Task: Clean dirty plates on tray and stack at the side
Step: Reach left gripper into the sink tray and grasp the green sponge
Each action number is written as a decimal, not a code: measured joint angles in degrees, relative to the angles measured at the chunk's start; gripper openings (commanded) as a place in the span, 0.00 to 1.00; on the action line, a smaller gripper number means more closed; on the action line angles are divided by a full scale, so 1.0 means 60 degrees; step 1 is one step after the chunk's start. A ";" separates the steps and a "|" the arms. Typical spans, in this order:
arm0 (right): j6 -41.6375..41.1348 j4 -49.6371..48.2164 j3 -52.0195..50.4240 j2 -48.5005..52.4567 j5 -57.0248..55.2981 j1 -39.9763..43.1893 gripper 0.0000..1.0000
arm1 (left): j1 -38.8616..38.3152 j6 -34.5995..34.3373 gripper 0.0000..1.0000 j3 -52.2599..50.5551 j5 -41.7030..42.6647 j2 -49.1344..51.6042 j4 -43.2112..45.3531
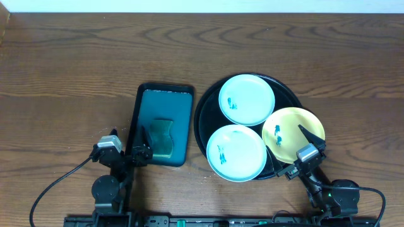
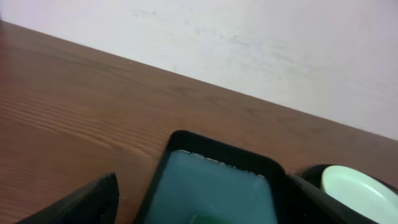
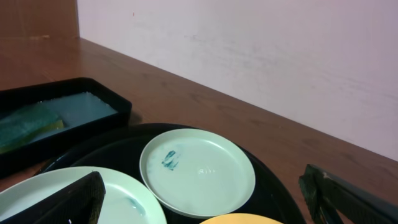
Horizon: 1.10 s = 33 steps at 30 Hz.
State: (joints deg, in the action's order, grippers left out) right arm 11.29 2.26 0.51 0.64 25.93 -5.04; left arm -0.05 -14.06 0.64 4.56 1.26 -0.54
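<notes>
1. Neither arm is holding anything. The left claw (image 1: pixel 140 150) is hanging spread wide over the near end of the rectangular teal tray (image 1: pixel 142 101), just beside the sponge (image 1: pixel 163 137). The right claw (image 1: pixel 288 149) is hovering, also spread, over the near edge of the yellow plate (image 1: pixel 293 133).
2. All three plates are sitting on the round black tray (image 1: pixel 202 116), on the right half of the tabletop (image 1: pixel 76 63). The far mint plate (image 1: pixel 247 99) and the near mint plate (image 1: pixel 237 152) are lying inside it, and the yellow one is overhanging the right rim. Each is showing a teal smear.
3. The task seems to be just beginning, with nothing wiped and nothing stacked at the side.
4. Next, the left claw is likely needing to drop and pinch the sponge. The right one would be taking a plate by its thin rim, which calls for a careful edge grip.
</notes>
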 measured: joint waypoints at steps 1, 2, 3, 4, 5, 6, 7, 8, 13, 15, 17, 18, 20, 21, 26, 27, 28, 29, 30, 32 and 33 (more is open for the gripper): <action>0.0000 0.0000 0.0000 0.0000 -0.0004 0.0000 0.99 | 0.0000 -0.0131 0.84 0.0000 0.0051 0.0000 0.0018; 0.0000 -0.0004 0.0000 0.0000 -0.0004 0.0000 0.99 | 0.0000 -0.0306 0.84 0.0000 0.0186 0.0000 0.0055; -0.0004 -0.0076 -0.0007 0.0000 0.0000 0.0000 0.99 | 0.0000 -0.0412 0.84 -0.0004 0.0313 0.0000 0.0131; -0.0047 -0.0175 -0.0007 0.0004 -0.0004 0.0000 0.99 | 0.0000 -0.0488 0.84 -0.0004 0.0448 0.0007 0.0204; -0.0138 -0.0266 -0.0004 0.0007 0.0000 0.0000 0.99 | 0.0000 -0.0554 0.84 -0.0004 0.0576 0.0007 0.0324; -0.0215 -0.0280 0.0029 0.0015 0.0000 0.0000 0.99 | 0.0000 -0.0619 0.84 0.0000 0.0692 0.0011 0.0455; -0.0375 -0.0280 0.0146 0.0055 -0.0004 0.0000 0.99 | 0.0000 -0.0670 0.84 0.0051 0.0772 0.0015 0.0561; -0.0441 -0.0146 0.0313 0.0138 0.0000 0.0000 0.99 | 0.0000 -0.0685 0.84 0.0157 0.0801 0.0044 0.0495; -0.0645 0.0648 0.2324 0.1683 0.0000 0.0000 0.99 | 0.0000 -0.0688 0.84 0.1989 0.0976 0.1239 -0.0619; -0.0750 0.1333 0.3938 0.3104 0.0004 0.0000 0.99 | 0.0000 -0.0688 0.84 0.3588 0.1013 0.2495 -0.1938; -0.0780 0.2455 0.5428 0.4521 0.0055 0.0000 0.99 | 0.0000 -0.0688 0.84 0.4958 0.1031 0.3694 -0.3260; -0.0809 0.2838 0.6094 0.5217 0.0076 0.0000 0.99 | 0.0000 -0.0692 0.84 0.5683 0.1042 0.4360 -0.3880; -0.0831 0.3880 0.7486 0.6623 0.0106 0.0000 0.99 | 0.0000 -0.0692 0.84 0.6907 0.1049 0.5548 -0.4958; -0.0827 0.4441 0.8153 0.7253 0.0106 0.0000 0.99 | 0.0000 -0.0688 0.84 0.7548 0.1049 0.6145 -0.5508; -0.0845 0.6586 1.0877 1.0080 0.0109 0.0000 0.99 | 0.0000 -0.0667 0.84 0.9945 0.1086 0.8619 -0.7821; -0.0845 0.6699 1.1107 1.0389 0.0142 0.0000 0.99 | 0.0000 -0.0652 0.84 1.0120 0.1096 0.8939 -0.7960; -0.0845 0.6768 1.1289 1.0663 0.0222 0.0000 0.99 | 0.0000 -0.0656 0.84 1.0222 0.1118 0.9151 -0.8102; -0.0841 0.6779 1.1413 1.0910 0.0295 0.0000 0.99 | 0.0000 -0.0663 0.84 1.0295 0.1206 0.9417 -0.8196; -0.0841 0.6885 1.1497 1.1162 0.0448 0.0000 0.99 | 0.0000 -0.0674 0.84 1.0316 0.1348 0.9643 -0.8327; -0.0841 0.7114 1.1508 1.1442 0.0688 0.0000 0.99 | 0.0000 -0.0685 0.83 1.0313 0.1752 1.0076 -0.8480; -0.0841 0.7169 1.1508 1.1511 0.0772 0.0000 0.99 | -0.0025 -0.0685 0.82 1.0316 0.1916 1.0247 -0.8499</action>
State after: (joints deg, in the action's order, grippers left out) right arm 6.24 45.28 69.56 69.71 30.57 -5.04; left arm -0.21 -18.17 62.54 16.05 62.74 -51.53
